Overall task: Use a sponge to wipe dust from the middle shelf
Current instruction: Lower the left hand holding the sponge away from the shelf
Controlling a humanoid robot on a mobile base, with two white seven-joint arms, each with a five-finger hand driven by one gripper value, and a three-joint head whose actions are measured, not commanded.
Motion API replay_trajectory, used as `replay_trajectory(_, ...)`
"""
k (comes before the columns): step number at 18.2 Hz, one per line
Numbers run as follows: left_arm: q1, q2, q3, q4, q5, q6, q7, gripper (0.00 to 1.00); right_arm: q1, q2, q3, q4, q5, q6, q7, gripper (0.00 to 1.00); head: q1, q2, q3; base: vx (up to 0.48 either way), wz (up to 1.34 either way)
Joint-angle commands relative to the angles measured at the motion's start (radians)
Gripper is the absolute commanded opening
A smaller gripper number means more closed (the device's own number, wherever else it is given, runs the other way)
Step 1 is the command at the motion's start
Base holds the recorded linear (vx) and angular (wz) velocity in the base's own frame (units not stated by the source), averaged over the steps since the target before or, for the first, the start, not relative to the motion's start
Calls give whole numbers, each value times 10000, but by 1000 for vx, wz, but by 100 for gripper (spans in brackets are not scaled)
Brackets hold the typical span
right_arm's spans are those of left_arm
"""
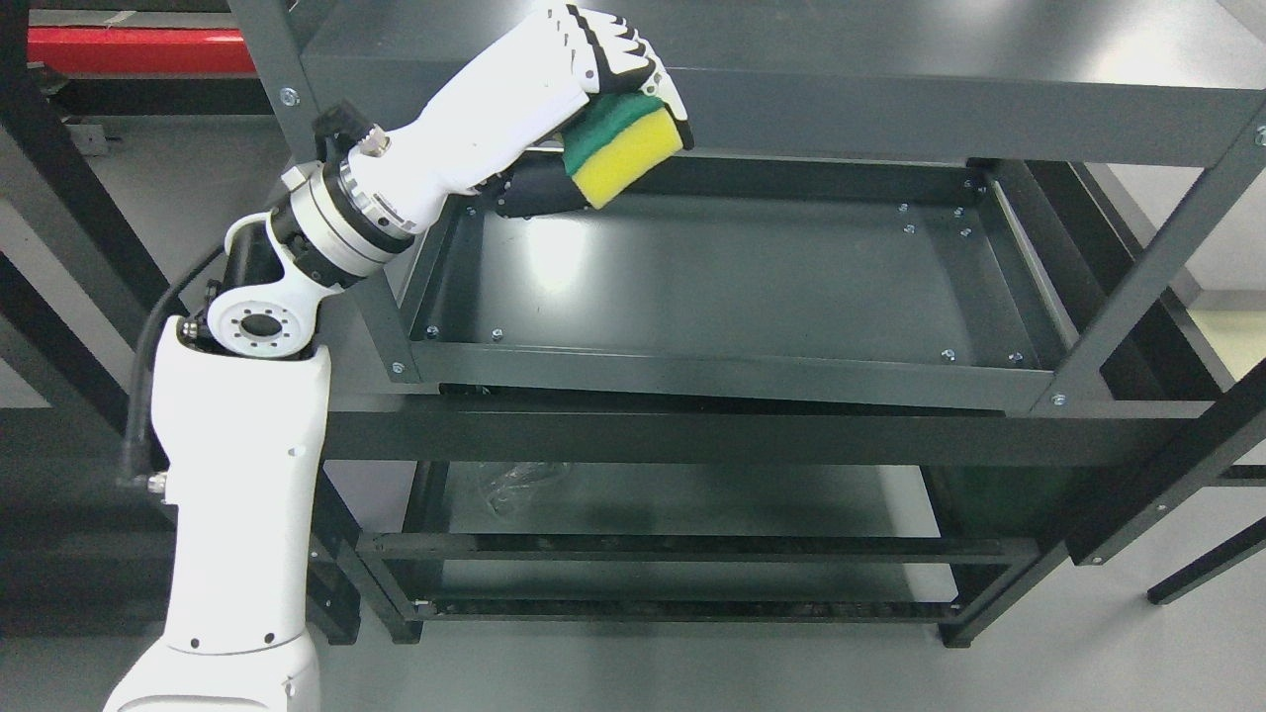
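Observation:
My left hand (618,94) is raised at the front edge of the top shelf, its white and black fingers curled around a yellow sponge (625,156) with a green scouring layer. The sponge hangs in the air above the far left corner of the middle shelf (732,287), a dark grey metal tray with a raised rim, and touches nothing there. My white left arm rises from the lower left of the picture and bends at the wrist joint in front of the shelf's left post. My right arm does not show.
The top shelf (890,79) overhangs the middle one closely. Dark upright posts (1147,287) frame the rack at left and right. A lower shelf (692,504) sits beneath, with a clear plastic wrapper (514,485) on it. A red beam (138,49) runs at the upper left.

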Motion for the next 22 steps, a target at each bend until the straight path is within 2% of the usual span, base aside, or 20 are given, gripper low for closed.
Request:
replay_trajectory(1,767,-315,-3703,310,2225,-2,1658,1,-1,-175,0,-175,0,8,-7,100,0,0,0,0,0)
replay_trajectory(3,996,-315,-5772,1060,2194,-2,2352,1,14,-175,0,-175,0,8,-7,100,0,0,0,0,0)
replay_trajectory(5,1821,-315,-7294,1568,2484,-2,2659,1,-1,-175,0,-175,0,8,-7,100,0,0,0,0,0)
replay_trajectory(7,3062,-315,-8233,1692,3309,98,3348,1,-1,-175,0,-175,0,8,-7,100,0,-2,0,0,0)
replay_trajectory(8,3570,-315,-8267,1693,3602,743,3716,1,-1,-175,0,-175,0,8,-7,100,0,-2,0,0,0)
replay_trajectory(10,4339,-315,-7704,1708,3866,1895,5200,1,-1,-175,0,-175,0,8,-7,100,0,-2,0,0,0)
replay_trajectory(11,4615,-315,-7092,1693,3866,2204,6134,1,-1,-175,0,-175,0,8,-7,100,0,-2,0,0,0)
replay_trajectory(12,4830,-315,-6403,1678,3866,2359,6523,0,-1,-175,0,-175,0,8,-7,100,0,-2,0,0,0)
replay_trajectory(14,5214,-315,-4230,1556,3851,2619,6542,0,-1,-175,0,-175,0,8,-7,100,0,-2,0,0,0)
replay_trajectory(17,5858,-315,-2122,745,3851,3644,6604,0,-1,-175,0,-175,0,8,-7,100,0,-2,0,0,0)
replay_trajectory(20,6868,-315,-1029,-556,3805,4690,6588,0,-1,-175,0,-175,0,8,-7,100,0,-2,0,0,0)
replay_trajectory(22,7484,-245,-935,-1387,3591,4692,6588,0,-1,-175,0,-175,0,8,-7,100,0,-2,0,0,0)
